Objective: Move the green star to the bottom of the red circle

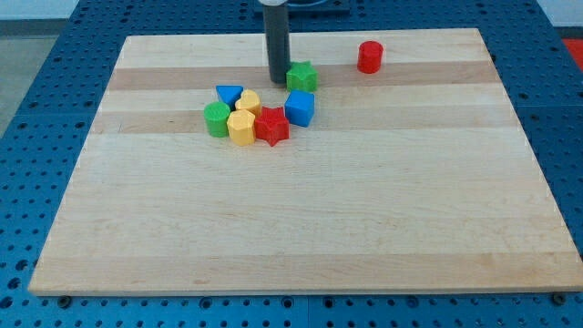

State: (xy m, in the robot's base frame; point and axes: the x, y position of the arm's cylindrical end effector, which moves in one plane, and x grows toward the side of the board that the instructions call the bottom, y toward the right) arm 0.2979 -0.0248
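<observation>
Nearest to the view's bottom lies the pale wooden board, bare over its lower half. Above it sits a tight cluster: a yellow hexagonal block, a red star block, a green round block, a blue cube, a yellow block (its shape is hard to tell) and a blue triangular block. The dark rod stands upright, its upper part cut off by the view's top. My tip rests just beside the green star block, on its left; it has no gripper and grasps nothing. A red cylinder block stands apart, up and right of the star.
</observation>
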